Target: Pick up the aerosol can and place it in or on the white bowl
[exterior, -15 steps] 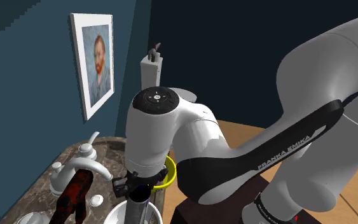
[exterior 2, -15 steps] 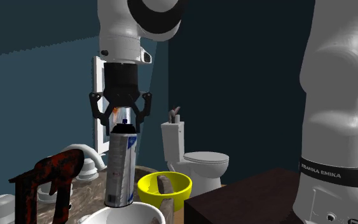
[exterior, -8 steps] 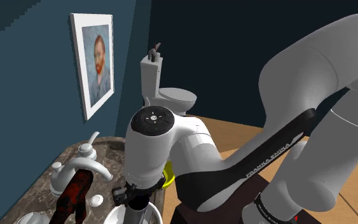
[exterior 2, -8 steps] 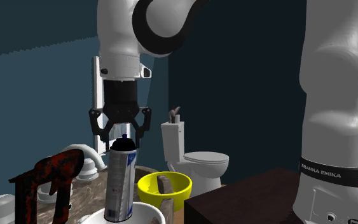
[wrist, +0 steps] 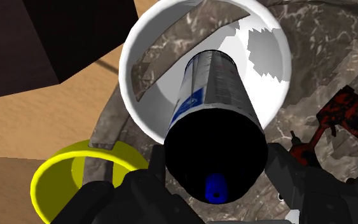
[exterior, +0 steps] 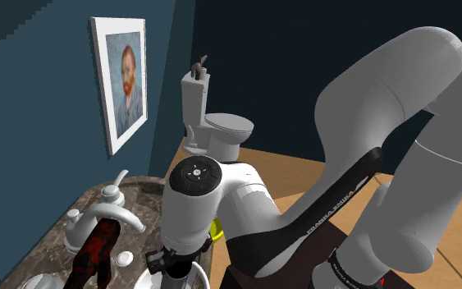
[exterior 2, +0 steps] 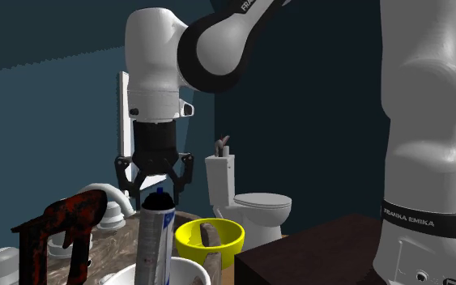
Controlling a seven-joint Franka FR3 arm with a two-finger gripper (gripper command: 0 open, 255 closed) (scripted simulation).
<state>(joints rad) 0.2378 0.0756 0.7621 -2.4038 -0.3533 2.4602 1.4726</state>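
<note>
The aerosol can point(exterior 2: 155, 239) is grey with a black cap and a blue nozzle. It stands upright with its lower end inside the white bowl point(exterior 2: 187, 269). My gripper point(exterior 2: 158, 188) hangs straight above it, and its fingers clasp the cap from both sides. In the wrist view the can point(wrist: 212, 95) runs from my gripper point(wrist: 214, 170) down into the white bowl point(wrist: 269, 38), with its base over the bowl's hollow. Whether the base touches the bowl is hidden.
A yellow bowl point(exterior 2: 210, 235) sits just beside the white one on the marble counter point(wrist: 336, 44). A red-and-black tool point(exterior 2: 56, 223) and a white faucet point(exterior: 110, 213) stand on the other side. My dark stand point(exterior 2: 315, 251) borders the counter. A toilet point(exterior: 212, 123) stands behind.
The gripper has come straight down with the can in it. The can's lower end has sunk into the white bowl, and the arm's elbow has dropped lower.
</note>
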